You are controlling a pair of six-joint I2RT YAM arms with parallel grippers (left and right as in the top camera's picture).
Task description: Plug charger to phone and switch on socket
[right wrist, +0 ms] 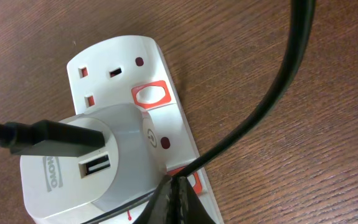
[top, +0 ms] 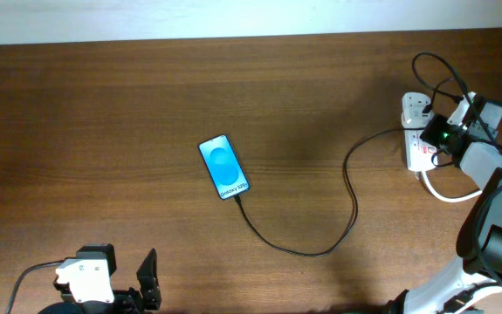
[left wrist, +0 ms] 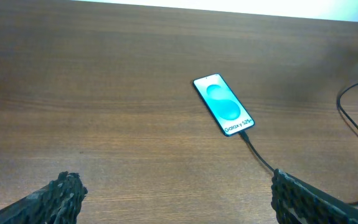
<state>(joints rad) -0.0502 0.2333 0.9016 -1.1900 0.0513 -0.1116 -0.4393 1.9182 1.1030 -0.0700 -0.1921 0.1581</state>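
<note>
The phone [top: 223, 166] lies face up mid-table with its blue screen lit; it also shows in the left wrist view [left wrist: 223, 104]. The black charger cable [top: 351, 205] is plugged into the phone's bottom edge [left wrist: 246, 135] and loops right to the white adapter [right wrist: 98, 162], which sits in the socket [right wrist: 119, 65]. The socket [top: 418, 157] lies at the far right. My right gripper [right wrist: 177, 185] is shut, its tips down at the socket's lower red switch [right wrist: 196, 180], with a black cable crossing just in front. My left gripper [left wrist: 177, 199] is open and empty, near the front edge.
A second red switch [right wrist: 149, 94] sits beside the socket's free outlet. The thick white power cord [top: 443, 194] curls out below the socket. A black cable [right wrist: 272, 99] arcs across the right wrist view. A pale wall strip [top: 233, 17] borders the far table edge.
</note>
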